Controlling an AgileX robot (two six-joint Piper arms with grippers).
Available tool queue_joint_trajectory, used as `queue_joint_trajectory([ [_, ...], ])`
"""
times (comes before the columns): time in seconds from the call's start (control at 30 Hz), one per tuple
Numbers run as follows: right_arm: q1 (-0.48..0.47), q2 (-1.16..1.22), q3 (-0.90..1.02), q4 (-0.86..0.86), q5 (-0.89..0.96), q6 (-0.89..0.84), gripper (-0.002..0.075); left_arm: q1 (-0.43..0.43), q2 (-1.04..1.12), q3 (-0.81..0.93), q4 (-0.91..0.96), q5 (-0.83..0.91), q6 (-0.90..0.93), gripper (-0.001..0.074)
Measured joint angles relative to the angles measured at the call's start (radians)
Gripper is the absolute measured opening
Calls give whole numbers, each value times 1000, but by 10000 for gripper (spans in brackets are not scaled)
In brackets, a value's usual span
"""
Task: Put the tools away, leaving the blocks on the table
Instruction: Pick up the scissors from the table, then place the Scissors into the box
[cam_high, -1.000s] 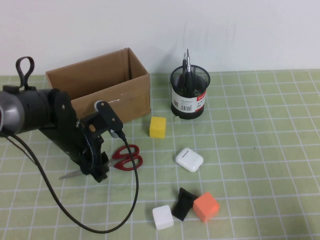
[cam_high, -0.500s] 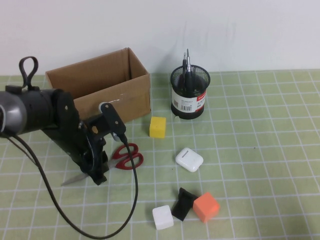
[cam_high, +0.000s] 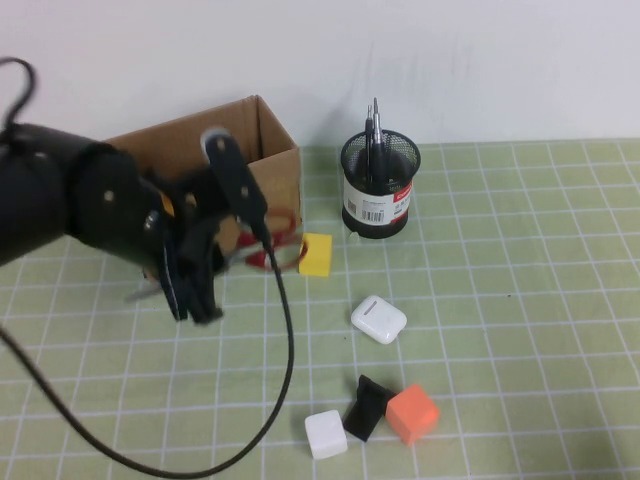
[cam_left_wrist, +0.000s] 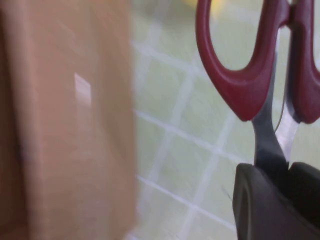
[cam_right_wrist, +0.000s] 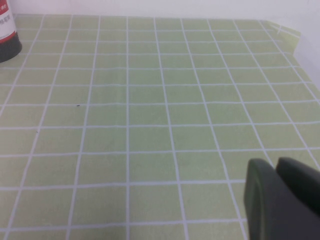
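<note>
My left gripper (cam_high: 195, 295) is shut on the blades of the red-handled scissors (cam_high: 268, 240) and holds them in the air in front of the cardboard box (cam_high: 270, 170). In the left wrist view the red handles (cam_left_wrist: 240, 65) stick out past the gripper (cam_left_wrist: 287, 175), with the box wall (cam_left_wrist: 65, 125) close beside them. The screwdriver and the thin black rod (cam_high: 373, 125) stand in the black mesh cup (cam_high: 380, 185). The yellow block (cam_high: 316, 254), white block (cam_high: 326, 434), black wedge (cam_high: 366, 407) and orange block (cam_high: 412, 413) lie on the table. My right gripper (cam_right_wrist: 285, 200) is shut and empty above bare grid, out of the high view.
A white earbud case (cam_high: 378, 319) lies mid-table. The left arm's black cable (cam_high: 285, 340) loops down toward the front edge. The mesh cup's base (cam_right_wrist: 6, 35) shows at the corner of the right wrist view. The table's right third (cam_high: 520, 300) is bare grid.
My left gripper has lifted the scissors off the table and carried them up and back toward the cardboard box. The blocks and the case have not moved.
</note>
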Motion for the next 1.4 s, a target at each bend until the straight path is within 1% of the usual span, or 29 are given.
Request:
queue_joint_trajectory([
  [0.13,0,0,0,0,0,0,-7,-11,-91,4,14,-106,-18,79],
  [0.23,0,0,0,0,0,0,-7,-11,-129,4,77,-223,-20,79],
  [0.43,0,0,0,0,0,0,-7,-4,-117,7,190,-423,-23,79],
  [0.53,0,0,0,0,0,0,-7,35,-81,9,199,-489,-46,79],
  [0.67,0,0,0,0,0,0,-7,113,-21,9,203,-571,-157,79],
  [0.77,0,0,0,0,0,0,-7,143,15,9,204,-605,-221,79],
  [1.03,0,0,0,0,0,0,-7,143,90,9,205,-699,-253,79],
  [1.2,0,0,0,0,0,0,-7,143,121,9,226,-701,-246,79],
  [1.4,0,0,0,0,0,0,-7,143,134,9,326,-648,-242,79],
])
